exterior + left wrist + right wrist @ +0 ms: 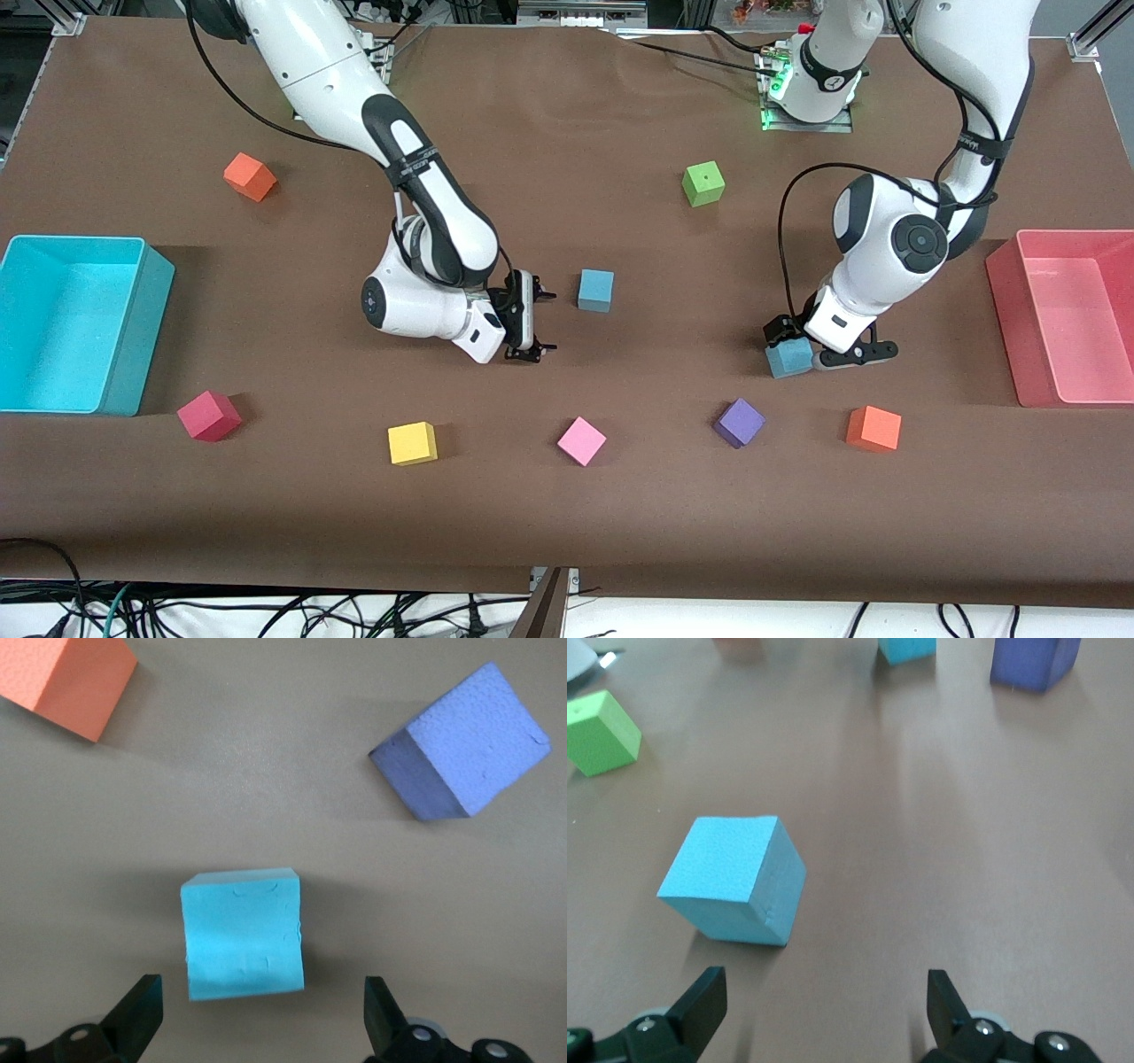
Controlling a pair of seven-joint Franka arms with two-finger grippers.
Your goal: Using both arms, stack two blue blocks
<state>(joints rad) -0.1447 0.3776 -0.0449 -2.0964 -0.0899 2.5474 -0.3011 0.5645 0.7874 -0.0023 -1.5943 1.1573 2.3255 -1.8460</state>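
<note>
One blue block [595, 290] lies mid-table, just ahead of my right gripper [539, 323]. That gripper is low, open and empty. In the right wrist view the block [735, 877] is ahead of the open fingertips [704, 1001] and off to one side, not between them. The second blue block [788, 357] lies toward the left arm's end of the table, directly under my left gripper [822, 350], which is open. In the left wrist view this block [244, 932] is just past the fingertips [142, 1005] and lined up with the gap. It is not gripped.
A teal bin [80, 323] stands at the right arm's end and a pink bin [1063, 315] at the left arm's end. Purple [739, 422], orange [873, 428], pink [581, 440], yellow [413, 443] and red [209, 415] cubes lie nearer the camera. Green [703, 183] and orange [250, 175] cubes lie farther away.
</note>
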